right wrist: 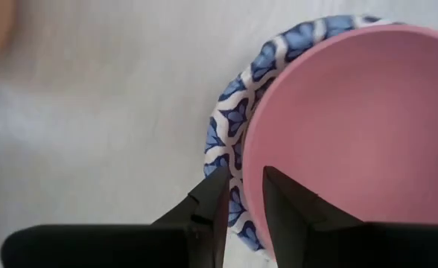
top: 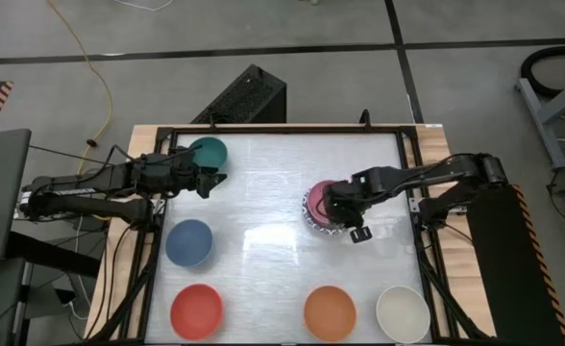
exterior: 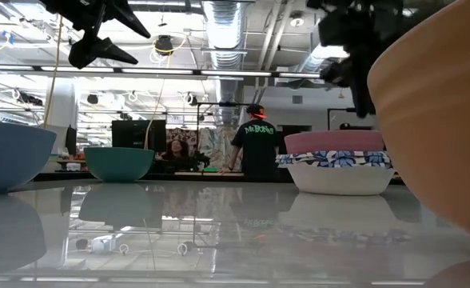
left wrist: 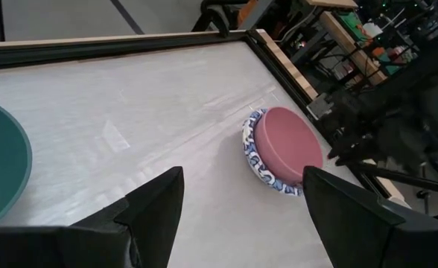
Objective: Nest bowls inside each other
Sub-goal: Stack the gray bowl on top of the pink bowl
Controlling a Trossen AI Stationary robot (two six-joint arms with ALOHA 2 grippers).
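A pink bowl (top: 318, 199) sits nested in a blue-and-white patterned bowl (top: 317, 227) at the table's right middle, and its rim (exterior: 335, 142) stands above the patterned rim (exterior: 335, 159). My right gripper (right wrist: 243, 205) hovers above the near edge of this pair, pointing down. Its fingers are a narrow gap apart and hold nothing. My left gripper (left wrist: 241, 201) is partly open, raised beside the green bowl (top: 208, 151) at the far left. Blue (top: 188, 242), red (top: 196, 311), orange (top: 330, 312) and cream (top: 403, 313) bowls rest singly on their bases.
A dark frame rail (top: 412, 183) borders the table. The middle of the tabletop (top: 263, 211) lies bare between the bowls. In the low view, people stand in the room beyond the far edge (exterior: 255, 148).
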